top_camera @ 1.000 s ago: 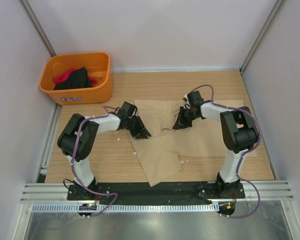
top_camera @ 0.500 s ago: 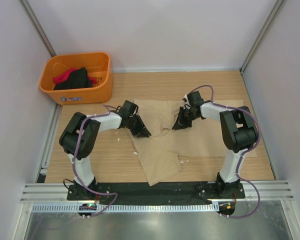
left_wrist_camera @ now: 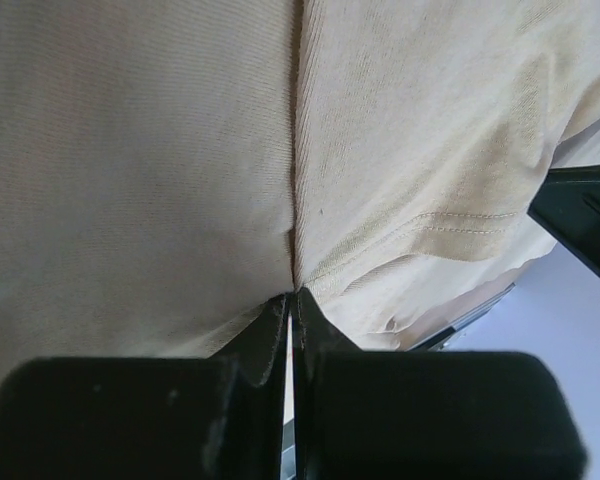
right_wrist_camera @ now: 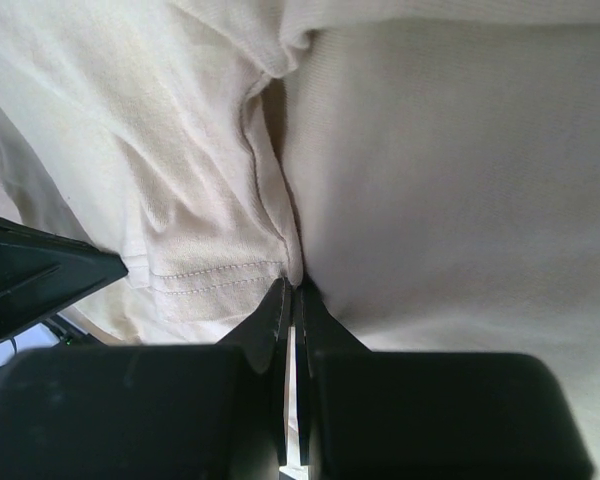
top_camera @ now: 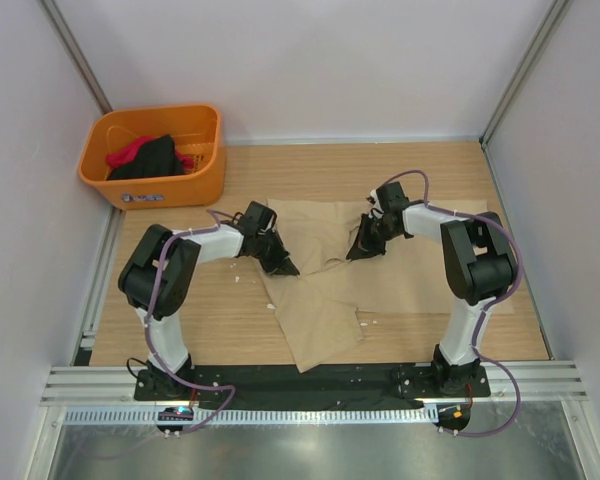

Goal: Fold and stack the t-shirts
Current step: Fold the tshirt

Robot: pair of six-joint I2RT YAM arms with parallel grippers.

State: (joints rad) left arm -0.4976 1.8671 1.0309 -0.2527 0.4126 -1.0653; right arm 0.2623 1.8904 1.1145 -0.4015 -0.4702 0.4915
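A tan t-shirt [top_camera: 330, 290] lies spread on the wooden table, crumpled in its middle. My left gripper [top_camera: 285, 266] is shut on a pinched fold of the tan t-shirt [left_wrist_camera: 180, 150] at its left side. My right gripper [top_camera: 358, 249] is shut on a fold of the same shirt [right_wrist_camera: 430, 150] near a stitched hem, at its upper middle. Both pinch the cloth low against the table. More t-shirts, black [top_camera: 150, 158] and red [top_camera: 130, 150], lie in the orange basket [top_camera: 170, 188].
The orange basket stands at the table's back left corner. White walls and metal posts close in the table on three sides. The black base rail [top_camera: 310, 378] runs along the near edge.
My left gripper has closed on the cloth. The right gripper has barely moved. The shirt's shape is almost unchanged.
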